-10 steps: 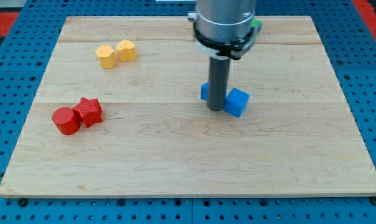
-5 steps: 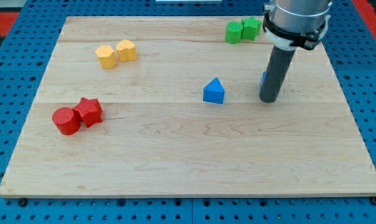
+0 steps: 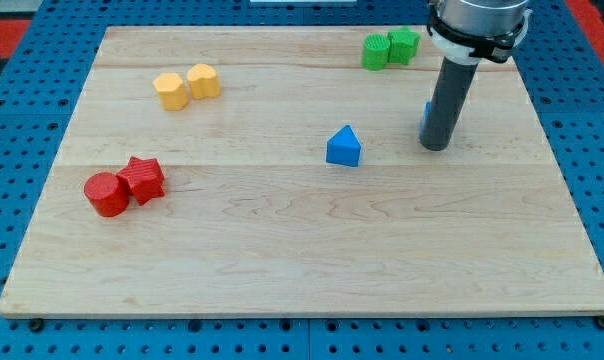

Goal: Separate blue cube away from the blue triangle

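The tabletop (image 3: 302, 260) is a pale wooden board on a blue pegboard; most of its lower half lies bare, giving wide room toward the view's bottom. My tool is a plain rod with nothing to open or close; my tip (image 3: 436, 148) rests right of the blue triangle (image 3: 344, 147), well apart from it; the blue cube (image 3: 425, 121) is mostly hidden behind the rod, only a sliver showing. Two green blocks (image 3: 390, 47) sit by the top edge; two yellow blocks (image 3: 186, 86) upper left; a red cylinder (image 3: 106, 194) and red star (image 3: 143, 179) touch near the left edge.
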Robot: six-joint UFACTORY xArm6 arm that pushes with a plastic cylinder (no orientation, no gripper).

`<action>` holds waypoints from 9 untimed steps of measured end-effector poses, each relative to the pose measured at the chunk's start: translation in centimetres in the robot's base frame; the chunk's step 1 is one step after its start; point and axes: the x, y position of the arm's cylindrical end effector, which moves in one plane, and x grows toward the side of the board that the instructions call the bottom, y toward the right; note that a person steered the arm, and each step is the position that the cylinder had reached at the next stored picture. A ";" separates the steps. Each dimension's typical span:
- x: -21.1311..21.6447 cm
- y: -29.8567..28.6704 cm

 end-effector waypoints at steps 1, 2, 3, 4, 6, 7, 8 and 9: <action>0.0 0.3; 0.0 0.3; 0.0 0.5; 0.0 1.2; 0.0 1.7; 0.0 2.2; 0.0 3.3; 0.0 3.6</action>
